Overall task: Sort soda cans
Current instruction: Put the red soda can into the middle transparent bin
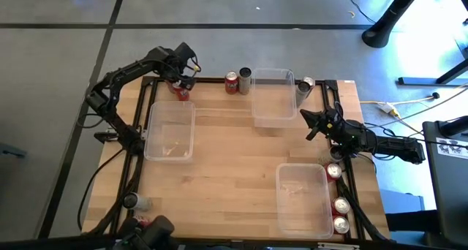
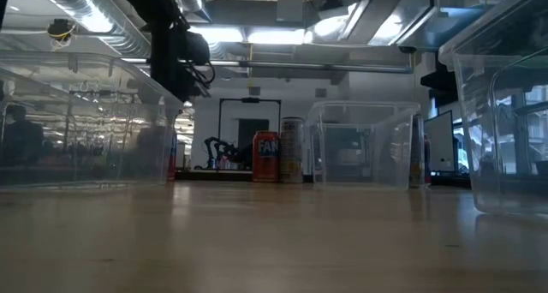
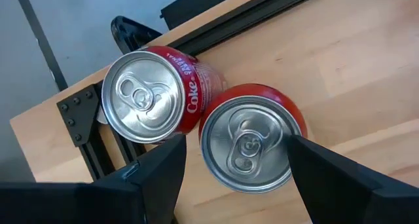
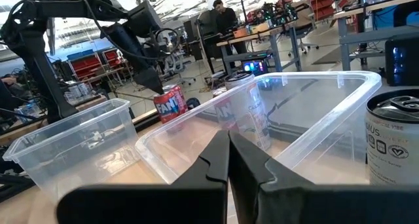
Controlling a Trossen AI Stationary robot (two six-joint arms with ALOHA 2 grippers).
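Observation:
Two red soda cans (image 3: pixel 147 96) (image 3: pixel 245 145) stand upright on the table's far left corner (image 1: pixel 179 89). My left gripper (image 3: pixel 239 178) hovers above them, pointing down and open, with one finger on each side of the can nearer the table's middle. I see no touch. My right gripper (image 4: pixel 229 162) is shut and holds nothing. It hangs over the table's right side (image 1: pixel 311 123), pointing at the far bin. A red Fanta can (image 2: pixel 266 156) and a grey can (image 2: pixel 291 150) stand at the far edge. A silver can (image 1: pixel 306 85) stands to the right of the far bin.
Three clear plastic bins sit on the table: at left (image 1: pixel 170 131), at far middle (image 1: pixel 273 95) and at near right (image 1: pixel 303 199). Three red cans (image 1: pixel 338 199) line the right rail. A grey can (image 1: pixel 131 201) and a red can (image 1: pixel 142 222) sit at the near left corner.

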